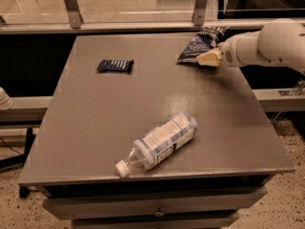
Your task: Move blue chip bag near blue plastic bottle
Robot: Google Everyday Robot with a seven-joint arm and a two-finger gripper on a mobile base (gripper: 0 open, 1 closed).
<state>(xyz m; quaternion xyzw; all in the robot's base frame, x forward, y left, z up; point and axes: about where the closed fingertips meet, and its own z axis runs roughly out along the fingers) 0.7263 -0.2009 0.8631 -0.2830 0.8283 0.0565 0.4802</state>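
Observation:
The blue chip bag (199,44), crumpled dark navy foil with white lettering, lies at the far right of the grey table (95,128). The gripper (206,59), on a white arm coming in from the right, sits at the bag's near right edge, touching or just beside it. The blue plastic bottle (162,138), clear with a white cap and a pale blue-and-white label, lies on its side near the table's front edge, cap toward the front left, far from the bag.
A small flat dark-blue candy bar (115,66) lies at the back left of the table. A metal rail with posts (71,6) runs behind the table. Drawers (157,209) sit under the front edge.

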